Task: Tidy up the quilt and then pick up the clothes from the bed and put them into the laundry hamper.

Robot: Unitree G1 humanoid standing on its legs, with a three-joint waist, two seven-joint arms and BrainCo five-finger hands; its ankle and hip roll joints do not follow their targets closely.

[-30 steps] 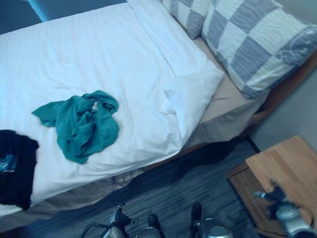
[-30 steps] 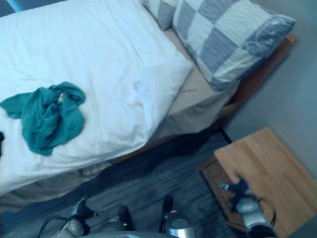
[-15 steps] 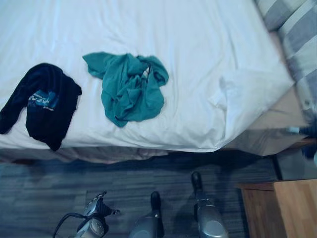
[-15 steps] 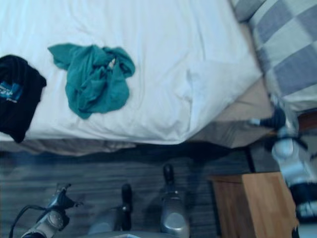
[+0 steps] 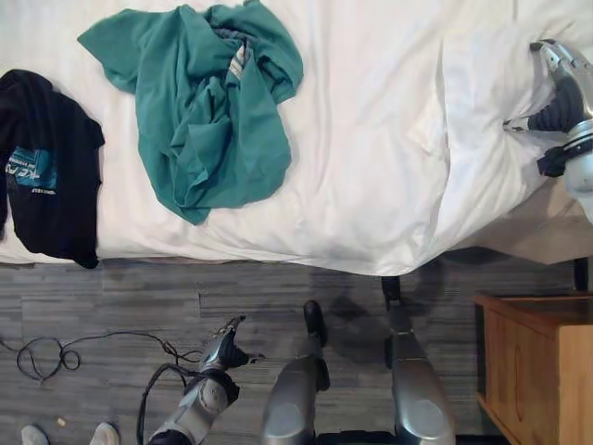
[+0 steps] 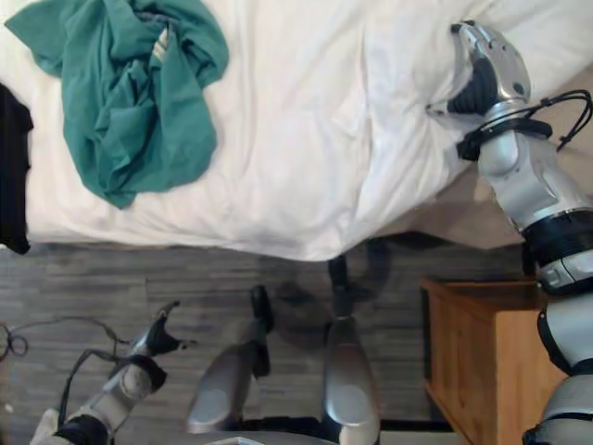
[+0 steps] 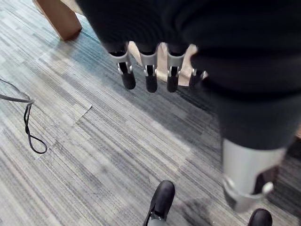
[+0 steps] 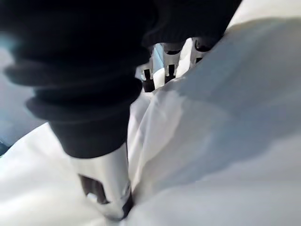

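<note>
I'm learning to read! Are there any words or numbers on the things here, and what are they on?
Black garment at the bed's edge: a blue patch with pale lettering, too small and blurred to read.
Teal garment on the white quilt: a small pale tag at the neck, nothing readable.
Wooden cabinet on the floor: no writing visible.
So no word or number here can be read.

From the head we look steeply down with both eyes, sharing the white quilt (image 5: 371, 139), the teal garment (image 5: 208, 111) and the grey floor (image 5: 120, 306). Our left wrist camera faces that floor from close; our right wrist camera sits against the quilt.
</note>
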